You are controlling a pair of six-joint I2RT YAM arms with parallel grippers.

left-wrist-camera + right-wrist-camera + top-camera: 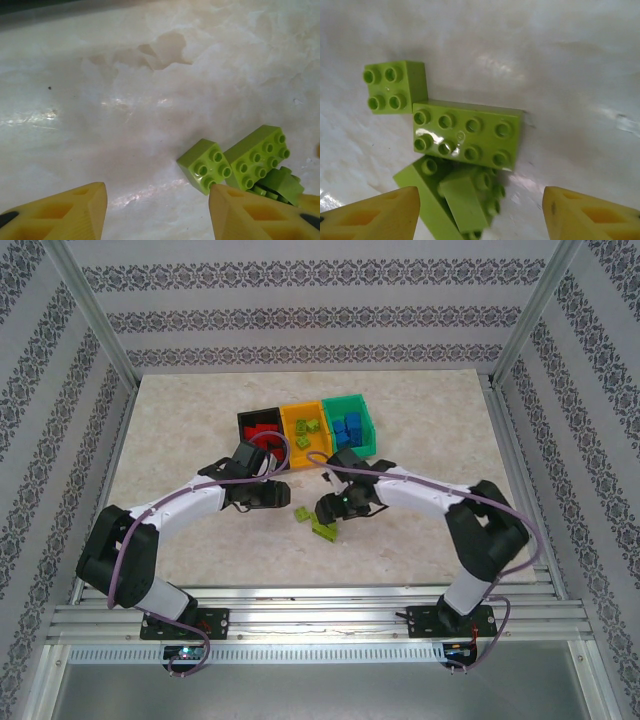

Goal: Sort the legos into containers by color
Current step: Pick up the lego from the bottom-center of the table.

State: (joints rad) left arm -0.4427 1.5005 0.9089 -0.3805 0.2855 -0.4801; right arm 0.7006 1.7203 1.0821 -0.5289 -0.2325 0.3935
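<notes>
**A:** The left claw is hovering low over the tabletop. Its yellow fingers are spreading wide and gripping nothing.

**B:** And the right claw?

**A:** It is gaping wide too, and it is carrying nothing. It is hanging directly above a cluster of lime legos.

**B:** How are those lying?

**A:** In the right wrist view a long brick is lying studs up at the centre. A square brick is sitting just beside it at 10 o'clock. More lime pieces are lying tilted at its 6 o'clock, partly under it. I cannot tell how many there are.

**B:** Where is the cluster sitting, seen from above?

**A:** It is resting mid-tabletop between the two claws, with the left claw at its 10 o'clock and the right claw at its 2 o'clock. In the left wrist view the legos are showing at 4 o'clock, right against one finger.

**B:** And the bins?

**A:** They are standing joined in a row at the cluster's 12 o'clock. The black bin at the 9 o'clock end is holding red bricks. The yellow bin in the middle is holding lime bricks. The green bin at the 3 o'clock end is holding blue bricks.
</notes>
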